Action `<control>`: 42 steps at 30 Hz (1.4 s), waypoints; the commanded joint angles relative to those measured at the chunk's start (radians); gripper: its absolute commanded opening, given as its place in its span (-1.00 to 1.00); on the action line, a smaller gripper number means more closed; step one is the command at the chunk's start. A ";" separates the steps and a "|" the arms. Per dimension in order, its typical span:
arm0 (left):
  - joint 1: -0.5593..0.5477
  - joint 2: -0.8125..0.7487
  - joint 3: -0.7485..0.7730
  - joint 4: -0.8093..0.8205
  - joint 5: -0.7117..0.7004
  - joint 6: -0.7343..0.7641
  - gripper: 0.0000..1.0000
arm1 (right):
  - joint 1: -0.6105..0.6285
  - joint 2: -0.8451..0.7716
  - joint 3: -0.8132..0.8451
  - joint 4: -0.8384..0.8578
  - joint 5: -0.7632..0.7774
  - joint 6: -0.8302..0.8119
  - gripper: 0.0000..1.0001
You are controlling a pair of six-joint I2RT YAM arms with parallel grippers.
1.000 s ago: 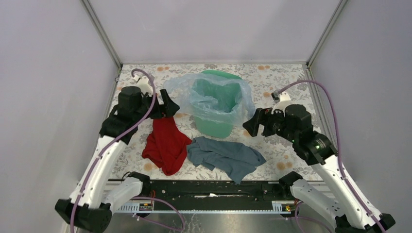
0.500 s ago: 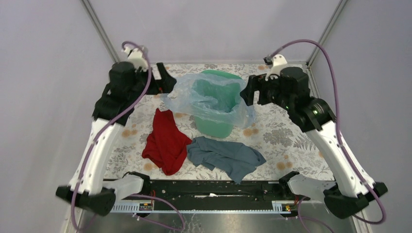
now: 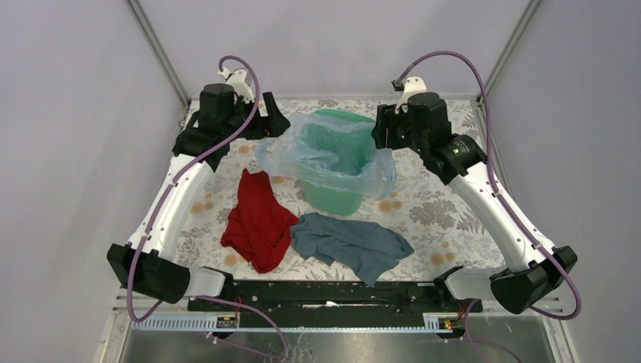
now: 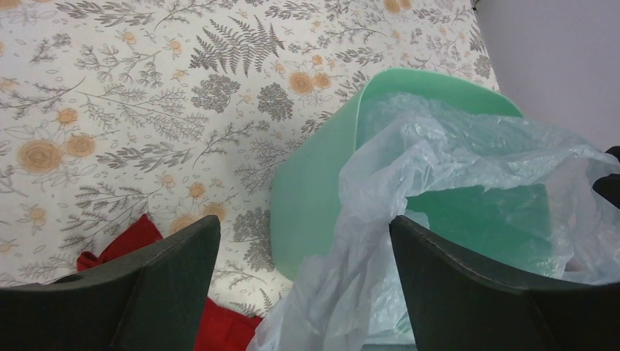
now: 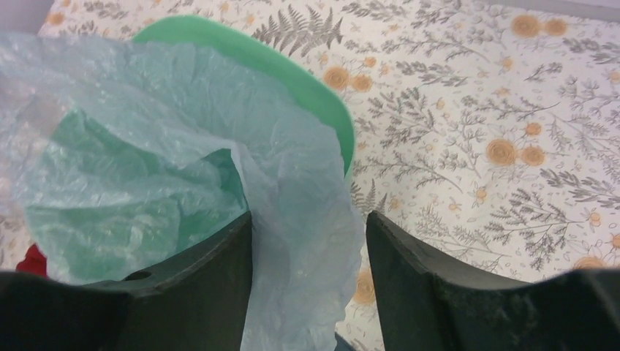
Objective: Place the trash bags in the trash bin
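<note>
The mint-green trash bin (image 3: 332, 195) stands upright at the back middle of the table. The pale-blue trash bag (image 3: 326, 151) lines it and spills over the rim on both sides. My left gripper (image 3: 274, 123) hovers at the bin's left rim and is open. In the left wrist view a hanging fold of the bag (image 4: 351, 256) lies between the wide jaws of that gripper (image 4: 303, 223) and brushes the right finger (image 4: 468, 285). My right gripper (image 3: 380, 134) is at the right rim. Its jaws straddle another fold of the bag (image 5: 307, 241), with a gap on the right side.
A red cloth (image 3: 259, 219) lies left of the bin's front and a grey-blue cloth (image 3: 349, 242) lies in front of it. Walls and frame posts (image 3: 159, 53) close in the back and sides. The floral table cover (image 3: 446, 212) shows to the right.
Both arms have risen and swung toward the back, from near the height of the bin's rim to slightly higher. The right jaws have narrowed around the bag fold.
</note>
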 commanded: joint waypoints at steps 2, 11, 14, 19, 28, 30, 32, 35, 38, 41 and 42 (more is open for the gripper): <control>0.010 0.047 0.029 0.119 0.022 -0.033 0.60 | 0.000 0.038 0.008 0.118 0.107 0.000 0.08; 0.020 0.205 0.078 0.223 -0.043 -0.095 -0.30 | -0.003 0.152 0.015 0.199 0.230 -0.051 -0.75; 0.028 0.271 0.108 0.239 -0.043 -0.122 -0.50 | -0.008 0.193 0.039 0.201 0.253 -0.061 -0.86; 0.047 0.345 0.115 0.299 -0.026 -0.174 -0.55 | -0.033 0.241 0.043 0.226 0.257 -0.061 -0.86; 0.056 0.376 0.097 0.391 0.084 -0.231 -0.63 | -0.058 0.232 0.053 0.206 0.179 -0.029 -0.88; 0.057 0.327 0.057 0.430 0.081 -0.244 -0.63 | -0.059 0.209 0.066 0.200 0.170 -0.029 -0.82; 0.057 0.277 0.025 0.455 0.064 -0.248 -0.57 | -0.059 0.186 0.073 0.206 0.170 -0.030 -0.75; 0.057 0.219 -0.004 0.478 0.021 -0.238 -0.29 | -0.058 0.170 0.081 0.215 0.182 -0.036 -0.71; 0.057 0.216 -0.006 0.495 0.001 -0.234 -0.03 | -0.059 0.176 0.065 0.238 0.214 -0.039 -0.67; 0.057 0.283 0.057 0.472 0.037 -0.240 -0.16 | -0.063 0.178 0.012 0.287 0.238 -0.022 -0.68; 0.057 0.302 0.069 0.468 0.048 -0.245 -0.27 | -0.065 0.181 0.002 0.301 0.231 -0.014 -0.68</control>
